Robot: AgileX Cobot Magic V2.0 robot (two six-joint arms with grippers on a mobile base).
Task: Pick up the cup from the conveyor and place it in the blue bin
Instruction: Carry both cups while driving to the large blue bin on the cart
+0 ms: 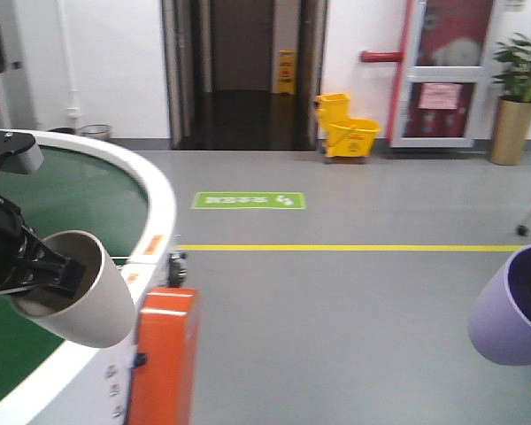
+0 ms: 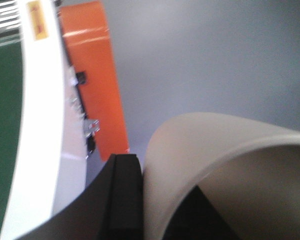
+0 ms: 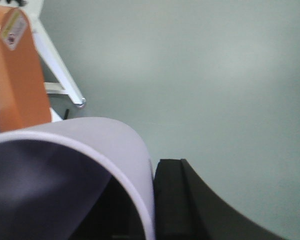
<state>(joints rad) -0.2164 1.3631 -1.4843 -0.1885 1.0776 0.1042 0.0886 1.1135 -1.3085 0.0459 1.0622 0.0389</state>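
My left gripper (image 1: 57, 266) is shut on the rim of a cream cup (image 1: 93, 301), held tilted over the white outer edge of the dark-green conveyor (image 1: 80, 190). In the left wrist view one finger (image 2: 125, 195) presses the cream cup (image 2: 230, 150) from outside and the other is inside it, with the conveyor (image 2: 2, 125) at left. My right gripper (image 3: 147, 200) is shut on the wall of a lavender cup (image 3: 90, 145), which shows at the right edge of the front view (image 1: 504, 314) above the grey floor. The blue bin is out of view.
An orange panel (image 1: 164, 354) stands against the conveyor's side. A yellow mop bucket (image 1: 347, 127), a potted plant (image 1: 518, 88) and a dark doorway are at the far wall. A yellow line (image 1: 336, 248) and a green sign (image 1: 248, 201) mark the floor. White frame legs (image 3: 60, 75) are beside the panel.
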